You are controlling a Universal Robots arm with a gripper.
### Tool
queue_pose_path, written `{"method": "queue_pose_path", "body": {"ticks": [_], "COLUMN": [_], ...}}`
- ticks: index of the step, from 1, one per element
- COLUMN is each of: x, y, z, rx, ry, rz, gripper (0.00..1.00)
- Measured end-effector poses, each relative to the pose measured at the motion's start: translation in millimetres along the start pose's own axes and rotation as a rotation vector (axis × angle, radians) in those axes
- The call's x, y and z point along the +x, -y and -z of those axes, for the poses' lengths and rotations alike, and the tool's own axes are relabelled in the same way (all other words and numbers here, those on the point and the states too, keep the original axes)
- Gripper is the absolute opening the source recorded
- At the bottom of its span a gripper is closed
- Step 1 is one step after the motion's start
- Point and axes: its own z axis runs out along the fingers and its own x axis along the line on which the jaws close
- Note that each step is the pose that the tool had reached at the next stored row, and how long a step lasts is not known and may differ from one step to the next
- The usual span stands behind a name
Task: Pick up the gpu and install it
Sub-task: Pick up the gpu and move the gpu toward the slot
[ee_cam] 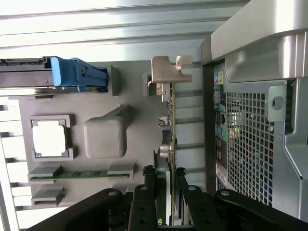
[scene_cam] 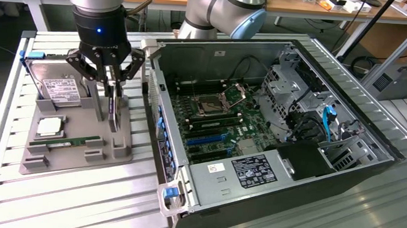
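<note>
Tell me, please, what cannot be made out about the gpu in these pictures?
Its faces: wrist view, seen edge-on; the pincer covers one end.
Text on the hard drive label: exterior view, too small.

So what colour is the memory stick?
The memory stick is green, best seen in the exterior view.

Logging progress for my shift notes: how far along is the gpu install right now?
Done: the gripper is at the gpu. In hand: its fingers look closed on the card, which hangs on edge above the gray tray. Left: the card is not in the computer case; the blue slots inside are bare.
</note>
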Motion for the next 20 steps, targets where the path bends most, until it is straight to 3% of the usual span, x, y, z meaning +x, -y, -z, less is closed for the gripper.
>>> {"method": "queue_pose_path", "body": {"ticks": [20], "x": [-0.7], "y": [1.8], "z": [21.4], "rx": [-0.0001], "ry": [-0.0001], "rz": [0.000], "gripper": [0.27]}}
